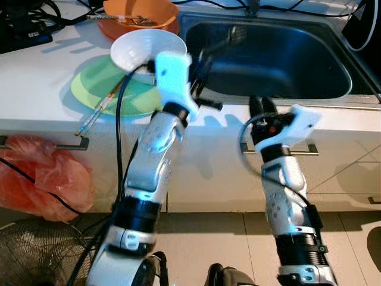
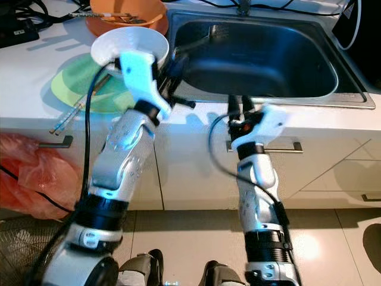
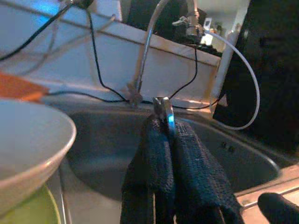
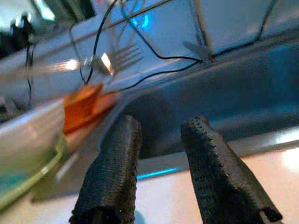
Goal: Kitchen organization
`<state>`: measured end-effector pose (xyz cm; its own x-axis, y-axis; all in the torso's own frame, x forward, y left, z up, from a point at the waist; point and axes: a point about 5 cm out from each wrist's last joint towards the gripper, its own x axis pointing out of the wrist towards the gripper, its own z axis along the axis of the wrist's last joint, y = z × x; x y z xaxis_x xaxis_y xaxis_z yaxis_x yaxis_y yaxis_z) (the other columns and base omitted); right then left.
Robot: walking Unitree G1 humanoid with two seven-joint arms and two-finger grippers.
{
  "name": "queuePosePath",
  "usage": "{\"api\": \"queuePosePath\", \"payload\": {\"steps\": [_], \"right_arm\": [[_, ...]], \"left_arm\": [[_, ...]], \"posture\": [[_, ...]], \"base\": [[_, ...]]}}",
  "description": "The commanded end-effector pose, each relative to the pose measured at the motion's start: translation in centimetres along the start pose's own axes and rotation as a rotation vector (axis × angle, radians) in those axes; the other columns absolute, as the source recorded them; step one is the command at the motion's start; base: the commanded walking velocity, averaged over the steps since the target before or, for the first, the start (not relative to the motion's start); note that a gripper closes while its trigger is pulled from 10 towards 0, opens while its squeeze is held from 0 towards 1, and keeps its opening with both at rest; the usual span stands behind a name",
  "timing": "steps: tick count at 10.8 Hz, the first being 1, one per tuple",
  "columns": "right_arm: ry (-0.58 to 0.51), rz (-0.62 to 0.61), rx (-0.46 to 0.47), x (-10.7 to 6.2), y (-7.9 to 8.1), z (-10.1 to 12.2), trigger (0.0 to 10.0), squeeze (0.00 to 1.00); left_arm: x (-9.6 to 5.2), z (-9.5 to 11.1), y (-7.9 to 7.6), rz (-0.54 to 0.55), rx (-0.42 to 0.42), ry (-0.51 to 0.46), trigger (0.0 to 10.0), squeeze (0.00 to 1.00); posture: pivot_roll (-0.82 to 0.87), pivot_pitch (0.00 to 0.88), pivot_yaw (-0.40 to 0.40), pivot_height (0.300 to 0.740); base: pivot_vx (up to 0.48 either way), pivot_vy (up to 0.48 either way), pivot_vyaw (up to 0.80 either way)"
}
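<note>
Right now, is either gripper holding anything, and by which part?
Left gripper: shut on a thin metal utensil, pinched at one end over the sink; which utensil cannot be told. Right gripper: open, holding nothing.

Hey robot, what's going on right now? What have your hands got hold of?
Left gripper jaws shut on a metal utensil over the sink. Right gripper jaws open, empty, at the sink's front edge. White bowl beside the left arm.

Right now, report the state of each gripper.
Left gripper: shut on a fork, held over the sink.
Right gripper: open, holding nothing, at the counter's front edge.
</note>
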<state>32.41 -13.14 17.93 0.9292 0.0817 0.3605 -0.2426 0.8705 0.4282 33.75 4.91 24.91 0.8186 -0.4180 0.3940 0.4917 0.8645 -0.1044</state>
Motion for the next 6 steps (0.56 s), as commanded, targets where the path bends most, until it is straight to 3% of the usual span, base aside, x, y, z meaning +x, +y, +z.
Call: {"api": "queuePosePath", "payload": {"steps": [1, 6], "right_arm": [[-0.03, -0.008, 0.067, 0.4, 0.1, 1.0, 10.0, 0.0], [-0.014, 0.059, 0.378, 0.9, 1.7, 1.3, 10.0, 0.0]], "left_arm": [[0.1, 0.2, -0.7, -0.024, -0.075, -0.017, 10.0, 0.0], [-1.6, -0.7, -0.7, -0.053, -0.363, 0.026, 10.0, 0.0]], "posture": [[0.12, 0.144, -0.051, 0.74], [0.12, 0.155, -0.052, 0.74]], "base": [[0.0, 0.0, 0.0], [0.0, 0.0, 0.0]]}}
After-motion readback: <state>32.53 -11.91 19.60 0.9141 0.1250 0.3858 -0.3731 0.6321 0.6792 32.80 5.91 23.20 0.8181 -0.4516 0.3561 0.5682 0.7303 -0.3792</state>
